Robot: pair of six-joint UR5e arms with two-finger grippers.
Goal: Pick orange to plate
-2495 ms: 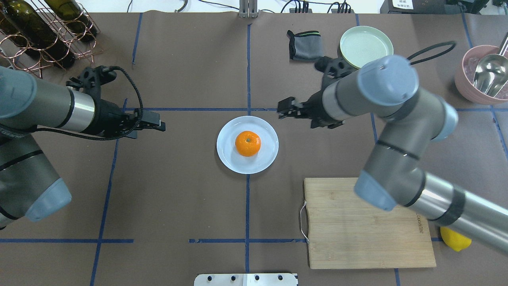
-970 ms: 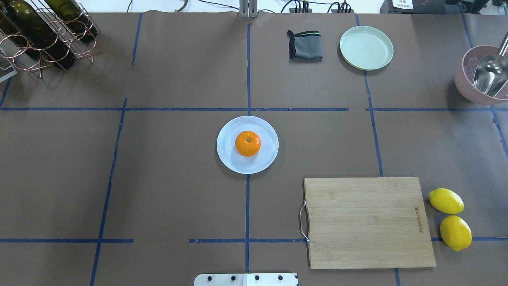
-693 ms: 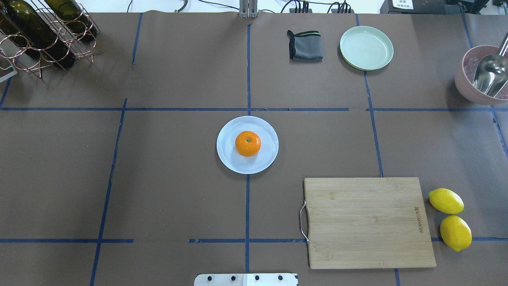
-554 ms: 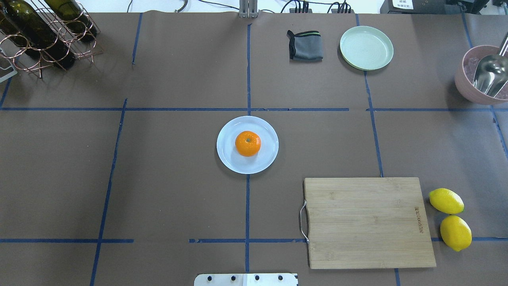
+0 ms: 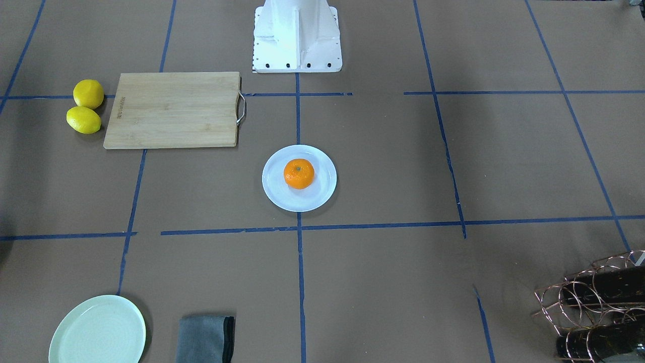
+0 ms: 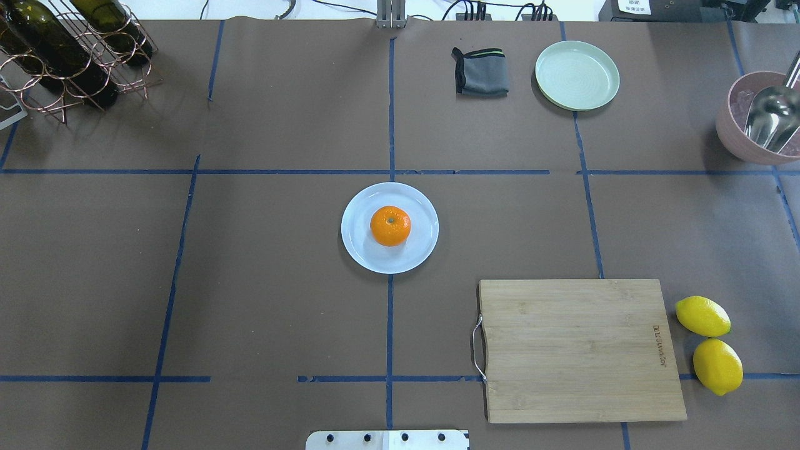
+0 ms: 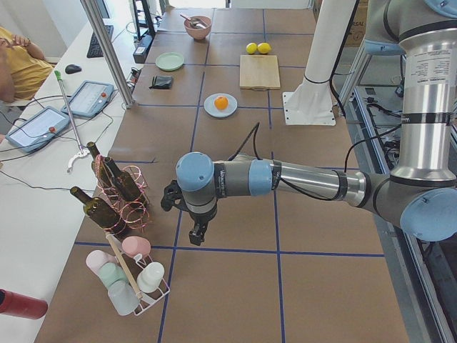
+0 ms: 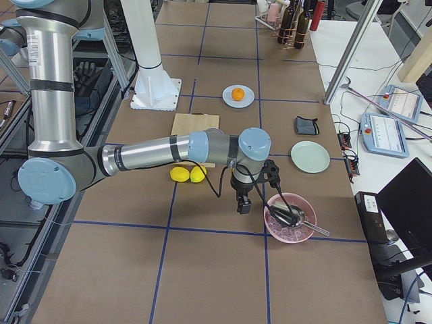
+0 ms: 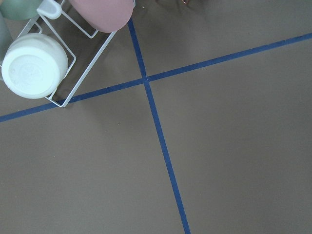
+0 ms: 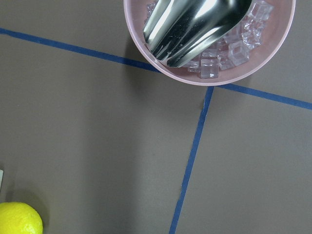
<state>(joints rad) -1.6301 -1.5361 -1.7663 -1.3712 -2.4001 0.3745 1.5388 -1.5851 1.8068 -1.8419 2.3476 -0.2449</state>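
The orange rests stem-up in the middle of the pale bluish-white plate at the table's centre, also seen from the front as orange on plate. Neither arm shows in the overhead or front views. My left gripper hangs over the table's left end near the wine rack, far from the plate. My right gripper hangs at the right end beside the pink bowl. I cannot tell whether either one is open or shut.
A wooden cutting board lies right of the plate, with two lemons beyond it. A mint-green plate and grey cloth sit at the back. A pink ice bowl with scoop and bottle rack flank the table.
Both arms have pulled back out of the overhead view since 2.5 s ago, uncovering the two lemons. The orange and plate have not moved.
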